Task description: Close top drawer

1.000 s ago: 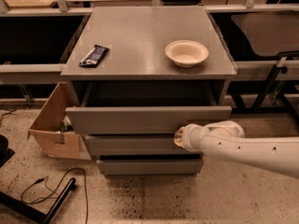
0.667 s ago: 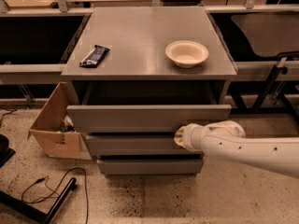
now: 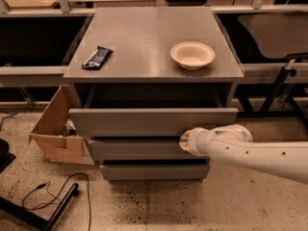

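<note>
floor: cable [image 3: 57,196] snaking around at 7 o'clock, nothing in my way there

arm: the arm [image 3: 260,155] comes in low from 4 o'clock, reaching across toward the cabinet front

gripper: the gripper [image 3: 185,141] sits right at the cabinet front, a bit to 5 o'clock of frame centre. It's tucked just under the lower edge of the top drawer and up against the middle drawer [image 3: 134,149]. Honestly can't tell if it's open or closed from here, it's end-on to the camera.

bottom drawer: the bottom drawer [image 3: 154,171] is out a little too, not my job though

top drawer: the top drawer [image 3: 153,121] is dead centre and pulled well out, you can see the dark cavity behind its front panel

box: open cardboard box [image 3: 53,129] leaning by the cabinet at 9 o'clock

cabinet: the top of the cabinet [image 3: 144,37] has a bowl [image 3: 192,55] at 1 o'clock and a dark bar [image 3: 97,57] at 10 o'clock, well apart

progress: I'd say barely started. The drawer is nowhere near flush, so the whole push toward 12 o'clock is left. The gripper looks a touch low, more on the middle front than the top one, so I reckon it needs to come up first.
</note>
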Tool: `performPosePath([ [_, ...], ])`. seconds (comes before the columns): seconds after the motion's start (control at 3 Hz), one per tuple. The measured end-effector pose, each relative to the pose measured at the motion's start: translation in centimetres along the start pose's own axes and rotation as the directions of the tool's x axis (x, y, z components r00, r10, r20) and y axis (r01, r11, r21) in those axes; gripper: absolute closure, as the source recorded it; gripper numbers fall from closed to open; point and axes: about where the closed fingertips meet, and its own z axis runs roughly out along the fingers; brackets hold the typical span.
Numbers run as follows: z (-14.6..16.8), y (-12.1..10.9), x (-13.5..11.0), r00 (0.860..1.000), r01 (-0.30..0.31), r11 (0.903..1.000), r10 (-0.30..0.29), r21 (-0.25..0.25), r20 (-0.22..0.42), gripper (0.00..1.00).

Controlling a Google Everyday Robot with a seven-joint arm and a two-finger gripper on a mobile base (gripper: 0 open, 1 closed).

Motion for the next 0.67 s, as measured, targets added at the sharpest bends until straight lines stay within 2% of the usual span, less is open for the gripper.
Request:
performPosePath([
  [0.67, 0.00, 0.00, 0.00, 1.000, 0.000, 1.0000, 0.000, 0.000, 0.000, 0.00],
])
